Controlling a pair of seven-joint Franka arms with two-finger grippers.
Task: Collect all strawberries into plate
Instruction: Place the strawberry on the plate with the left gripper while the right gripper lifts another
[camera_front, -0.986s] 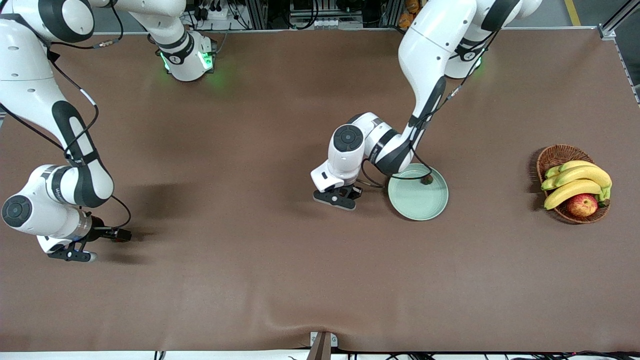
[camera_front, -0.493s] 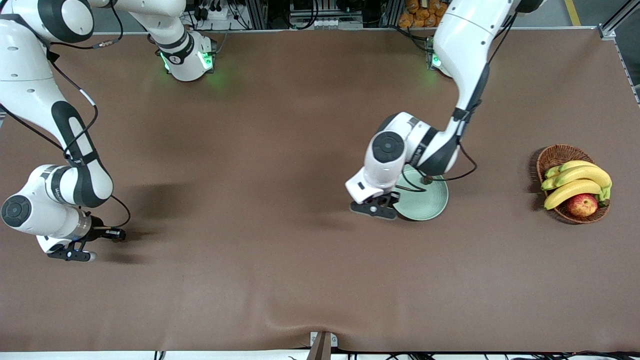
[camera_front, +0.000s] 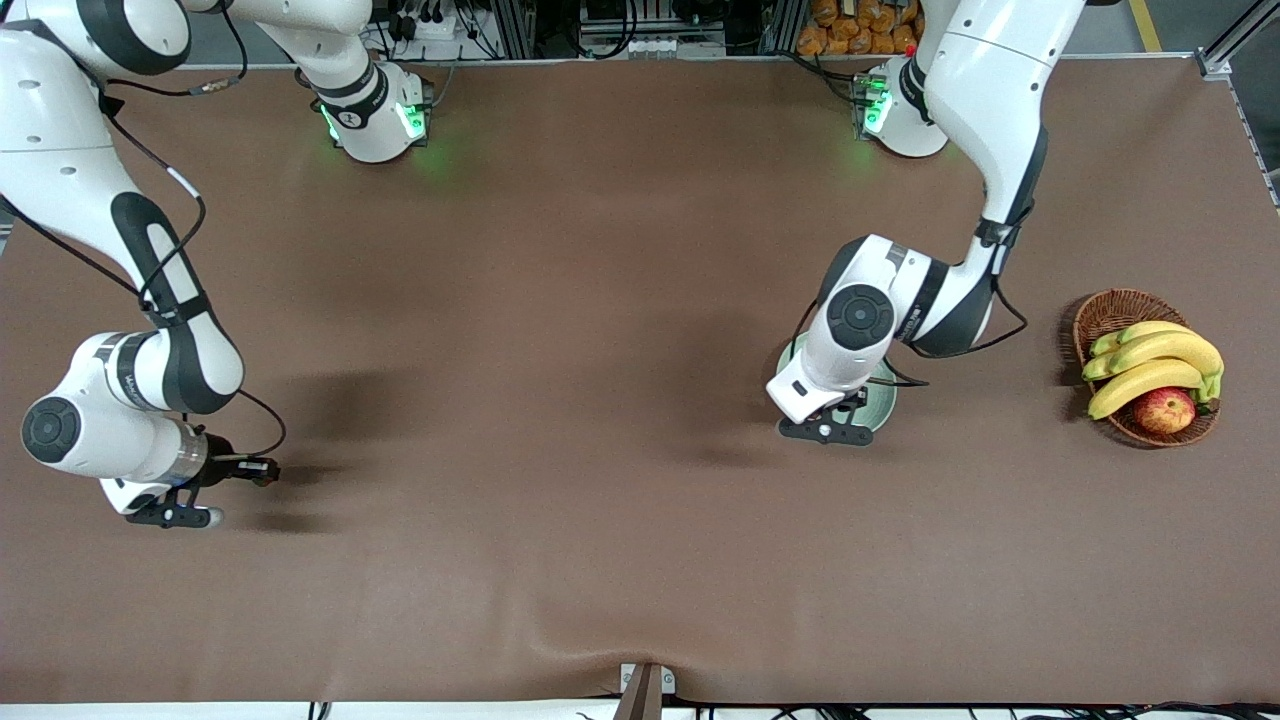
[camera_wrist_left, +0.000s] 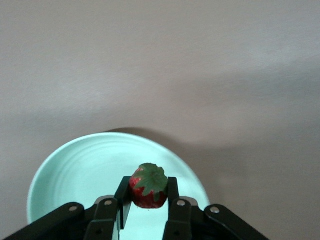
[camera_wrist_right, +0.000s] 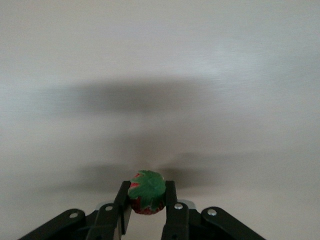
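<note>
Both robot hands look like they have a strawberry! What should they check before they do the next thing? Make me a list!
1. Left end effector shut on its strawberry: ok.
2. Left end effector over the plate, so the berry can drop in: ok, the left wrist view shows the plate right under it.
3. Right end effector shut on the other strawberry: ok.
4. Right end effector near the plate: not ok, it is over bare table at the right arm's end.
5. Third strawberry in the plate: cannot tell, the left arm hides most of the plate in the front view.
6. Basket of fruit clear of the plate: ok.
</note>
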